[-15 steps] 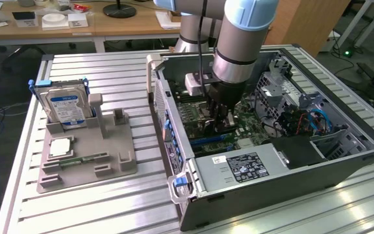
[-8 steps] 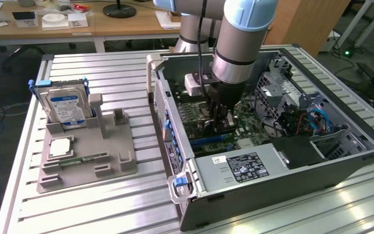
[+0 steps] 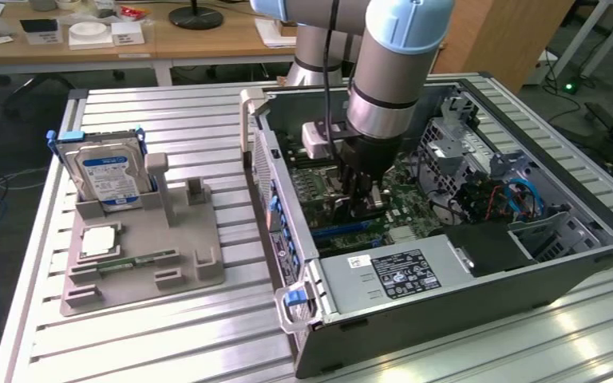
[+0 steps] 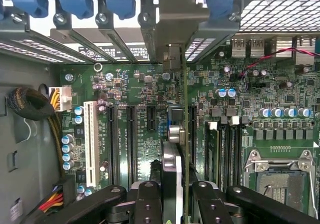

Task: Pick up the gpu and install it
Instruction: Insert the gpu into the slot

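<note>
Reaching down into the open computer case, the gripper clamps the gpu edge-on between its fingers, directly above the motherboard slots.

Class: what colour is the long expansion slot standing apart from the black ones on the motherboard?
White, seen best in the wrist view: the expansion slot on the motherboard.

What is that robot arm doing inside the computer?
The gripper is down inside the open computer case, holding a graphics card on edge over the green motherboard, lined up along its slots. On the grey stand beside the case, a hard drive stands upright.
</note>
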Tool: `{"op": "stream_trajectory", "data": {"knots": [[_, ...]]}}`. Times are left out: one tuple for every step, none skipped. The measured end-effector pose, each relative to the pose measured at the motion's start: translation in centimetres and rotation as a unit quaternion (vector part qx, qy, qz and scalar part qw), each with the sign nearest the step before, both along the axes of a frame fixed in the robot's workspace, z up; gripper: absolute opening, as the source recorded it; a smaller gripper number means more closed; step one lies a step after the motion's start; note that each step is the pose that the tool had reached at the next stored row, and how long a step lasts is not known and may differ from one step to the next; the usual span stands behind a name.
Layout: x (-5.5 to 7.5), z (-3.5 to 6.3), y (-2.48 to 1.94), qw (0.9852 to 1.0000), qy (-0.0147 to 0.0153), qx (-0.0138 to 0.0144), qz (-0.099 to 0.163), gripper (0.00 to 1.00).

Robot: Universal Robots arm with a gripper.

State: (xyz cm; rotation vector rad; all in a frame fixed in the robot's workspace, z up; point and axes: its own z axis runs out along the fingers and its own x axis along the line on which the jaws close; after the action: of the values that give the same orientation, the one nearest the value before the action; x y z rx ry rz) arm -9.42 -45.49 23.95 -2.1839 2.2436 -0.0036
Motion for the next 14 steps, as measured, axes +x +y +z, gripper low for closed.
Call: {"op": "stream_trajectory", "data": {"knots": [[0.00,-0.03,0.00,1.0000,0.0000,0.0000,0.000,0.28],[0.00,-0.06,0.01,1.0000,0.0000,0.0000,0.000,0.28],[0.00,-0.09,0.01,1.0000,0.0000,0.0000,0.000,0.28],[0.00,-0.12,0.01,1.0000,0.0000,0.0000,0.000,0.28],[0.00,-0.15,0.01,1.0000,0.0000,0.0000,0.000,0.28],[0.00,-0.18,0.01,1.0000,0.0000,0.0000,0.000,0.28],[0.00,-0.22,0.01,1.0000,0.0000,0.0000,0.000,0.28],[0.00,-0.25,0.01,1.0000,0.0000,0.0000,0.000,0.28],[-0.01,-0.28,0.02,1.0000,0.0000,0.0000,0.000,0.28],[-0.01,-0.31,0.01,1.0000,0.0000,0.0000,0.000,0.28],[-0.01,-0.35,0.01,1.0000,0.0000,0.0000,0.000,0.28],[-0.02,-0.35,0.01,1.0000,0.0000,0.0000,0.000,0.28],[-0.02,-0.35,0.01,1.0000,0.0000,-0.0001,0.000,0.28],[-0.03,-0.36,0.01,1.0000,0.0000,0.0000,0.000,0.28]]}}
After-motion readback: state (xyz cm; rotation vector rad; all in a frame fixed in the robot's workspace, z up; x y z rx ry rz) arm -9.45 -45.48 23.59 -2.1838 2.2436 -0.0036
